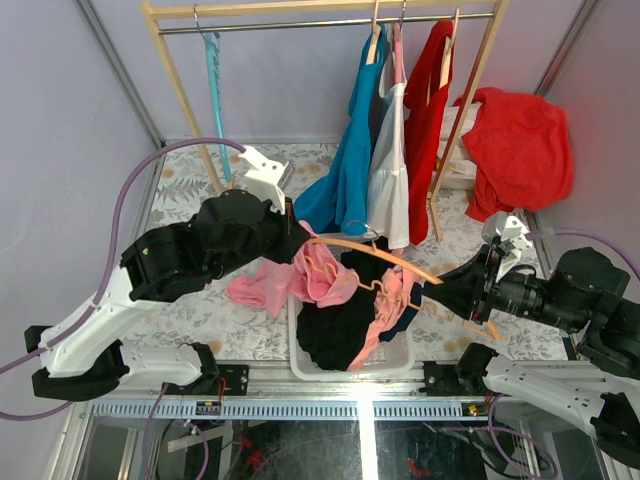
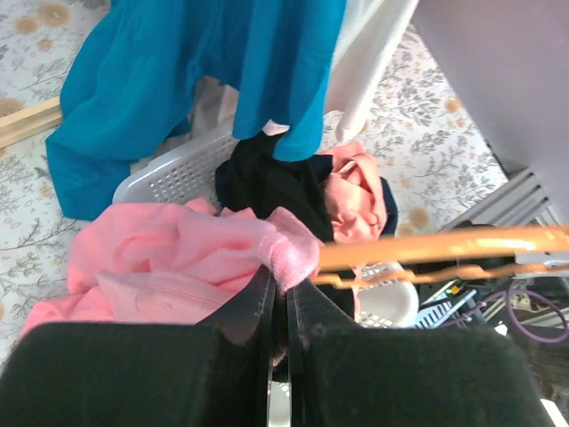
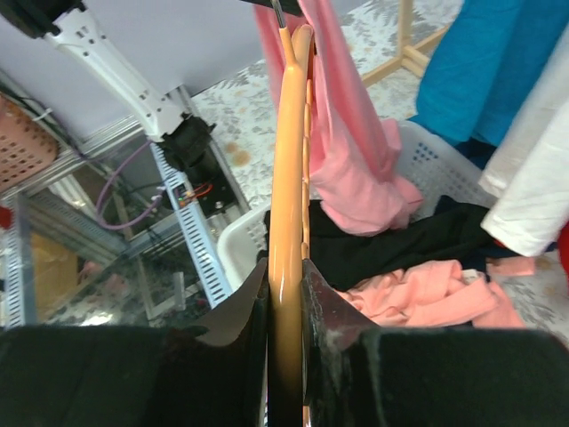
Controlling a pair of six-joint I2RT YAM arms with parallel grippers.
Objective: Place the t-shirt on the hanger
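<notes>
T-shirt (image 2: 178, 262) pinched in left jaws; hanger (image 3: 286, 178) clamped between right jaws.

Crumpled pink t-shirt (image 1: 318, 276) at tip of orange hanger (image 1: 395, 258)

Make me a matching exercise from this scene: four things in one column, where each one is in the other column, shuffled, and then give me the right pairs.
Things:
1. pink t-shirt
2. orange hanger
3. teal hanger
4. black garment

Places:
A. hanging bare on the rail
B. pinched in the left hand
C. lying in the white basket
D. clamped in the right hand

Pairs: 1-B, 2-D, 3-A, 4-C.
</notes>
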